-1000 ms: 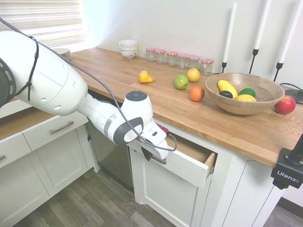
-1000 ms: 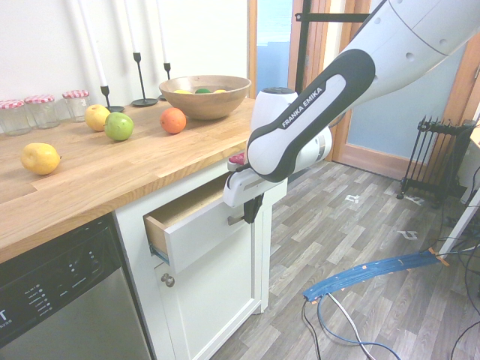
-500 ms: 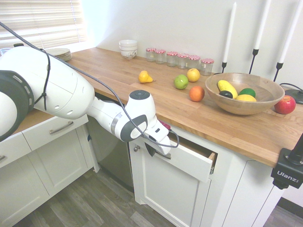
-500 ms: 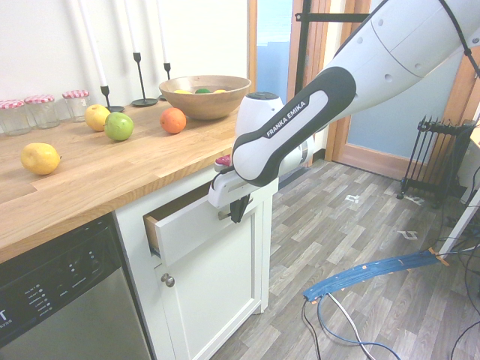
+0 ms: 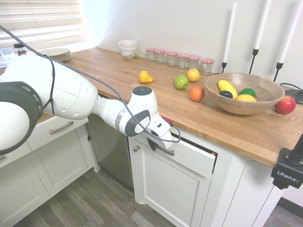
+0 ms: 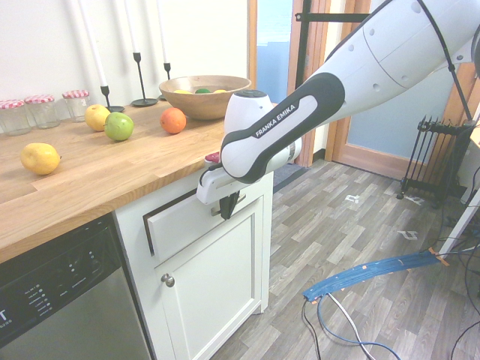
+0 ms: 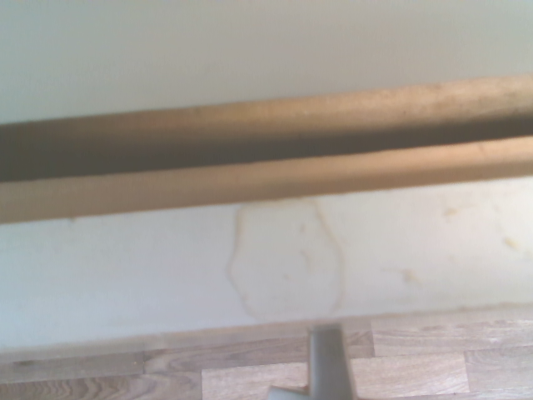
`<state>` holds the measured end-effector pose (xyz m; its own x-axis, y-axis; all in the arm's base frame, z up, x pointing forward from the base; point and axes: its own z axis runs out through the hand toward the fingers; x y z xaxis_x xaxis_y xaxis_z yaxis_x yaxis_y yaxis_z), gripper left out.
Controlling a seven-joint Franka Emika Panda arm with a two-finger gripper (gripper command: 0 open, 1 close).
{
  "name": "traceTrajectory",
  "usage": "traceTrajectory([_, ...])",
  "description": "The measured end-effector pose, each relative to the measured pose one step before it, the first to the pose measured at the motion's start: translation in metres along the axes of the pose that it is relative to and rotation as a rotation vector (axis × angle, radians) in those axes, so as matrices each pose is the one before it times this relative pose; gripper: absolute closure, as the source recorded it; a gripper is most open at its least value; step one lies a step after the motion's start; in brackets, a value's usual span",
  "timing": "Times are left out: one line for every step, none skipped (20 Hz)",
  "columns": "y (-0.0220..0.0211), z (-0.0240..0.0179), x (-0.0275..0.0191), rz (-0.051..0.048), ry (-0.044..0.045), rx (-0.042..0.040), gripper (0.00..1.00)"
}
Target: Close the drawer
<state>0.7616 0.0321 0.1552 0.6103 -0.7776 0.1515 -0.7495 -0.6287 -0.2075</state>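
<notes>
The drawer [image 5: 191,160] under the wooden counter stands almost flush with the cabinet, with only a narrow dark gap showing along its top and right side. From the other side, the drawer [image 6: 182,222] shows the same thin gap along its left and top edges. My gripper [image 5: 154,144] is shut, its dark fingers pressed against the white front panel at the silver bar handle [image 5: 165,151]. In the second exterior view the gripper [image 6: 228,204] points down in front of the handle [image 6: 238,203]. The wrist view shows the drawer's white top edge and the narrow gap behind it.
A cabinet door with a round knob [image 6: 168,280] sits below the drawer, and a dishwasher [image 6: 52,300] stands beside it. Fruit, several jars and a wooden bowl [image 5: 244,92] are on the counter [image 5: 227,127]. Wood floor [image 6: 352,247] lies open behind the arm.
The gripper has pushed the drawer in toward the cabinet. A second ago it stood well open with the plywood interior showing; now only a thin gap is left.
</notes>
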Motion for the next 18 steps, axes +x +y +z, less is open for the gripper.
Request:
traceTrajectory([-0.00049,0.0002,-0.00018,0.00181,-0.00008,0.00059,1.0])
traceTrajectory([-0.00051,0.0001,0.00009,0.00378,0.00019,0.00064,1.0])
traceTrajectory([-0.00062,0.00017,0.00017,0.00457,-0.00003,0.00033,1.0])
traceTrajectory([-0.00038,0.00036,0.00003,0.00375,-0.00048,-0.00029,1.0])
traceTrajectory([-0.00035,0.00036,-0.00002,0.00302,-0.0005,-0.00023,1.0])
traceTrajectory([-0.00037,0.0003,0.00002,0.00157,-0.0004,-0.00018,1.0])
traceTrajectory([-0.00034,0.00016,0.00003,0.00098,-0.00031,-0.00002,1.0])
traceTrajectory([-0.00024,-0.00006,-0.00002,0.00041,-0.0002,0.00027,1.0])
traceTrajectory([-0.00028,-0.00018,-0.00002,-0.00009,0.00021,0.00095,1.0])
traceTrajectory([-0.00277,-0.00265,0.00122,-0.00066,0.00671,0.01141,1.0])
traceTrajectory([-0.00471,-0.00434,0.00143,-0.00447,0.00518,0.01318,1.0])
traceTrajectory([-0.0043,-0.00396,0.00119,-0.00623,0.00539,0.01223,1.0])
traceTrajectory([-0.00396,-0.0037,0.0013,-0.00178,0.00626,0.01144,1.0])
traceTrajectory([-0.00284,-0.00296,0.00145,-0.00058,0.0055,0.00854,1.0])
traceTrajectory([-0.0009,-0.00167,0.00187,0.00109,0.00465,0.00538,1.0])
traceTrajectory([0.00126,0.00036,0.00175,0.00198,0.00197,0.00023,1.0])
traceTrajectory([0.00265,0.00153,0.00104,0.00133,-0.00683,-0.01067,1.0])
traceTrajectory([0.00463,0.00315,-0.00019,0.00001,-0.02062,-0.02702,1.0])
